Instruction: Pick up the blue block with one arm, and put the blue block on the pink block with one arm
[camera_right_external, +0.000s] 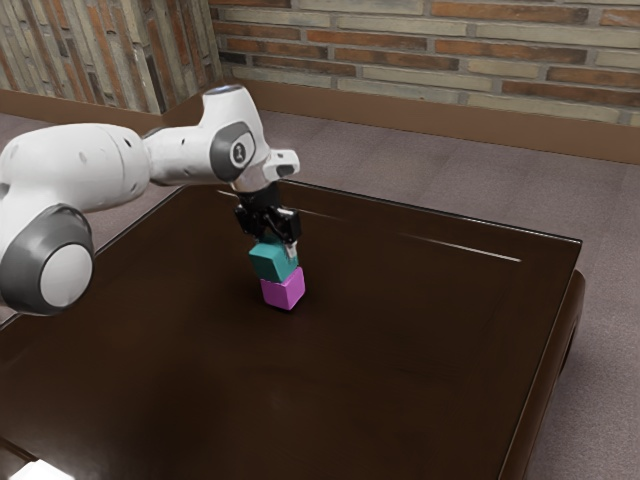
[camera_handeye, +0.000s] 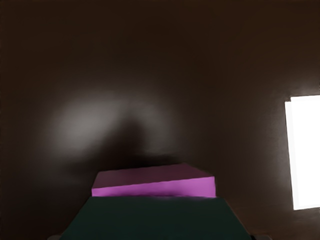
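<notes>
Stack: blue block (camera_right_external: 273, 262) resting directly on pink block (camera_right_external: 283, 290).
Gripper (camera_right_external: 272, 240): at blue block's top; grasp cannot be told.

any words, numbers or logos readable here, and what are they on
Nothing can be read.
One small dark mark on the arm: too small to read.
The blue block, pink block and table: no text.

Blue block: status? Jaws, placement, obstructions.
Copy: jaws shut on blue block. It appears seated on pink block, set slightly toward the exterior view's left. No obstruction near them on table.
</notes>
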